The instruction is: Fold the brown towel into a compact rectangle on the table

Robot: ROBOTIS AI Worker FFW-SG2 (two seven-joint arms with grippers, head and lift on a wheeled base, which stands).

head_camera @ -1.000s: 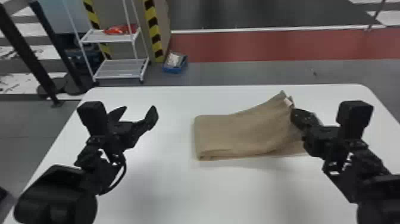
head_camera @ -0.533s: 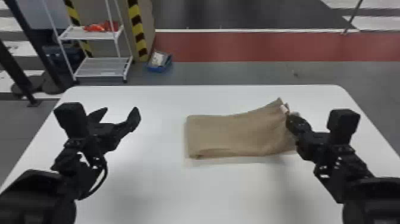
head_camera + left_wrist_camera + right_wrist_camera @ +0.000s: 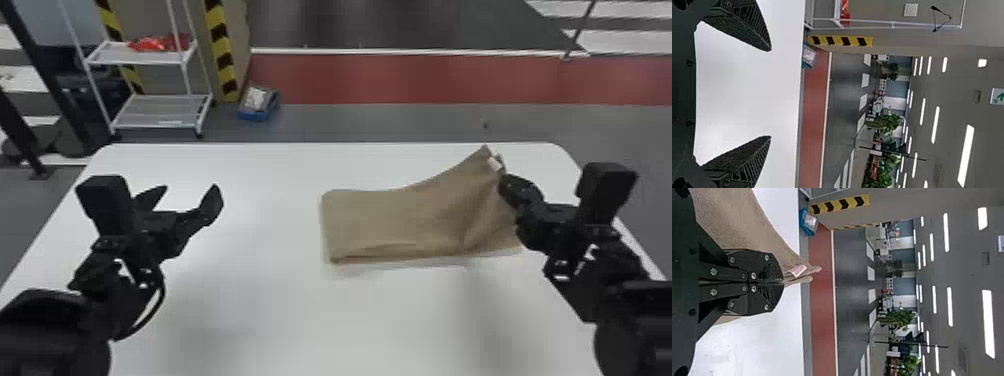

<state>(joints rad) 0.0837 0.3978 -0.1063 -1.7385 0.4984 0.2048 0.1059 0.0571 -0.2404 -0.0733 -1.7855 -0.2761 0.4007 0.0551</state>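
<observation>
Right gripper (image 3: 506, 183) pinches the raised end of the brown towel (image 3: 400, 215)

The towel lies right of the middle of the white desk (image 3: 280, 315), folded into a long, layered strip. Its left end rests flat, with the folded layers showing along the near edge. Toward the right, the upper cloth slopes up to a peak on the far side, where a small white label (image 3: 495, 163) sits close to the tip. Creases run down from the raised part to the near edge, and a lower portion lies flat under it.

The right gripper is closed on the towel. In the right wrist view its two fingers press together with cloth between them, and the labelled corner sticks out past the fingertips.

The left gripper (image 3: 191, 187) is open, its fingers spread wide with nothing between them. It hovers above the left part of the desk, well apart from the towel.

Beyond the desk, at the left, stands a white rack (image 3: 162, 111) with a red item (image 3: 159, 43) on its upper shelf. A blue box (image 3: 258, 115) with something pale in it sits on the floor beside a column with yellow-and-black stripes (image 3: 220, 47). A red strip (image 3: 400, 80) crosses the floor farther back.
</observation>
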